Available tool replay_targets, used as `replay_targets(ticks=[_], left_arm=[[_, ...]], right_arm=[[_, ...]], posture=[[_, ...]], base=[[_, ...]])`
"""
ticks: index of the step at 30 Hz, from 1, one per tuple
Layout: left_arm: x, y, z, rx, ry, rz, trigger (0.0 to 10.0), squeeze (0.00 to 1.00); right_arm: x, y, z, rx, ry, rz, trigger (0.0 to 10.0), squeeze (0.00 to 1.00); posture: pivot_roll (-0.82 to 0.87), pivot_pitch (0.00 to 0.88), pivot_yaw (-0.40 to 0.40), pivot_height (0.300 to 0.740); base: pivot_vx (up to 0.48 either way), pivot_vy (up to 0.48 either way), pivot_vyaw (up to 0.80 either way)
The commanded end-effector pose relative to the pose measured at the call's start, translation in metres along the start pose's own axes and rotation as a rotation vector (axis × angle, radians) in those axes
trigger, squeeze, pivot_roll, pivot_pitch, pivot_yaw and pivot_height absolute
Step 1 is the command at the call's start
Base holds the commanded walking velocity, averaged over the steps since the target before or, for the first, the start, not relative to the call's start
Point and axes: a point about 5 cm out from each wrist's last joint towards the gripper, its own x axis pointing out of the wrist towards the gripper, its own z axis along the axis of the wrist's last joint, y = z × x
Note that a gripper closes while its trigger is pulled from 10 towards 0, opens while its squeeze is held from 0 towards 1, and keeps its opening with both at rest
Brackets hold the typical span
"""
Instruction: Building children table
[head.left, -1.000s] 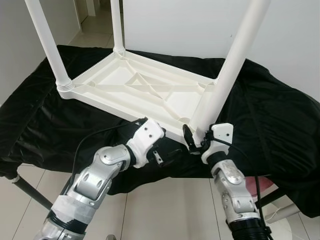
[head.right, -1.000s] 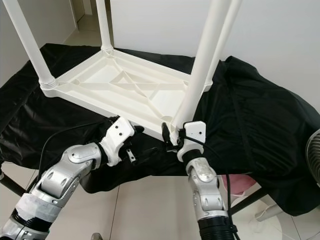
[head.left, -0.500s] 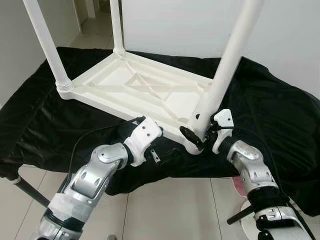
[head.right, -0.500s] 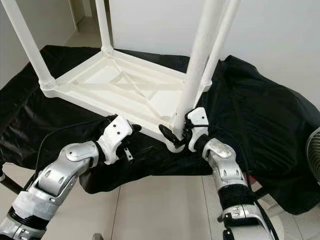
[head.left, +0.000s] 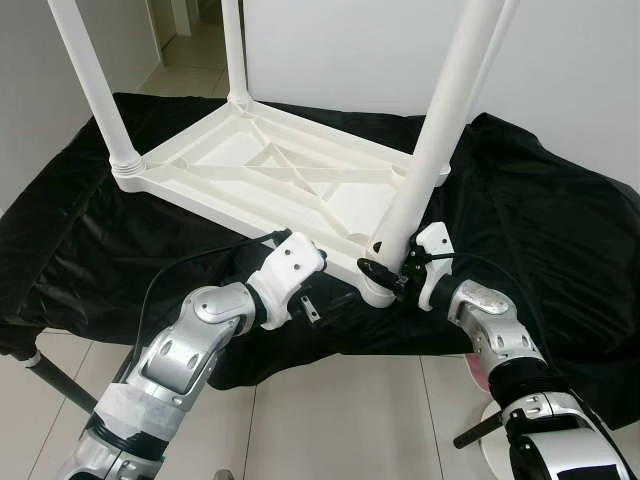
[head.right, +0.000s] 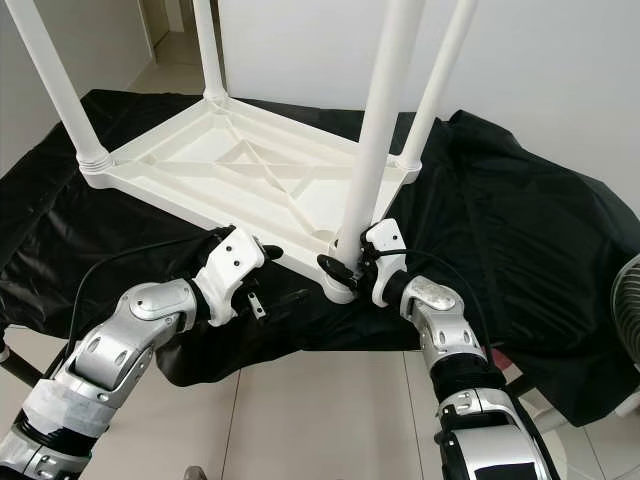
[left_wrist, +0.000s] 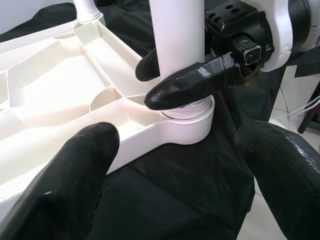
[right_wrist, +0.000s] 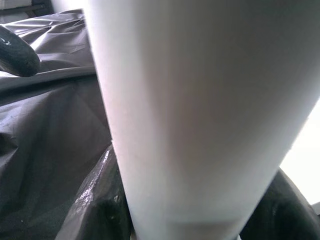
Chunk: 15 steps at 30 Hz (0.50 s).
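My right hand (head.left: 392, 274) pinched the near leg (head.left: 430, 150) to seat it in its socket (head.left: 378, 290); my left hand (head.left: 305, 300) waited spread beside the tabletop (head.left: 250, 170).

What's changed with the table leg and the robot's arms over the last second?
The right hand, still clamped on the near leg, swung round its base, forearm out to the right; the leg tipped more upright. The left hand stays open by the tabletop.
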Motion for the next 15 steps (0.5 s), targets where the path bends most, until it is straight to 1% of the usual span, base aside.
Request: replay_targets(ticks=[1,2,3,4,6,10,11,12,13,15], left_arm=[[0.001,-0.003,0.0,-0.004,-0.003,-0.022,10.0,0.0],[0.001,-0.003,0.0,-0.004,-0.003,-0.022,10.0,0.0],[0.003,-0.004,0.0,-0.006,-0.004,-0.019,10.0,0.0],[0.003,-0.005,0.002,-0.009,-0.01,-0.023,10.0,0.0],[0.002,-0.006,0.003,-0.011,-0.015,-0.027,10.0,0.0],[0.0,-0.007,-0.002,-0.017,-0.004,-0.021,10.0,0.0],[0.0,-0.007,-0.002,-0.017,-0.004,-0.021,10.0,0.0],[0.0,-0.008,-0.002,-0.021,-0.004,-0.02,10.0,0.0],[0.0,-0.008,-0.002,-0.021,-0.004,-0.02,10.0,0.0],[0.001,-0.009,-0.002,-0.026,-0.008,-0.018,10.0,0.0]], right_arm=[[-0.002,0.0,-0.002,0.023,-0.019,-0.018,4.8,0.0],[-0.002,0.0,-0.002,0.023,-0.019,-0.018,4.8,0.0],[-0.005,-0.002,-0.005,0.044,-0.043,-0.077,10.0,0.0],[-0.005,-0.002,-0.005,0.043,-0.048,-0.112,10.0,0.0],[-0.005,-0.003,-0.005,0.04,-0.049,-0.132,10.0,0.0],[-0.003,0.0,-0.013,0.022,0.004,-0.209,10.0,0.0],[-0.003,0.0,-0.013,0.022,0.004,-0.209,10.0,0.0],[-0.003,0.002,-0.014,0.052,-0.001,-0.245,10.0,0.0],[-0.003,0.002,-0.014,0.052,-0.001,-0.245,10.0,0.0],[-0.004,0.006,-0.015,0.072,-0.011,-0.305,10.0,0.0]], posture=[[0.06,0.024,-0.051,0.74],[0.06,0.024,-0.051,0.74],[0.06,0.03,-0.06,0.74],[0.06,0.038,-0.064,0.74],[0.06,0.039,-0.062,0.74],[0.05,0.034,-0.057,0.74],[0.05,0.034,-0.057,0.74],[0.06,0.035,-0.063,0.74],[0.06,0.035,-0.063,0.74],[0.05,0.029,-0.07,0.74]], base=[[0.0,0.0,0.0],[0.0,0.0,0.0],[0.0,0.0,0.0],[0.0,0.0,0.0],[0.0,0.0,0.0],[0.0,0.0,0.0],[0.0,0.0,0.0],[0.0,0.0,0.0],[0.0,0.0,0.0],[0.0,0.0,0.0]])
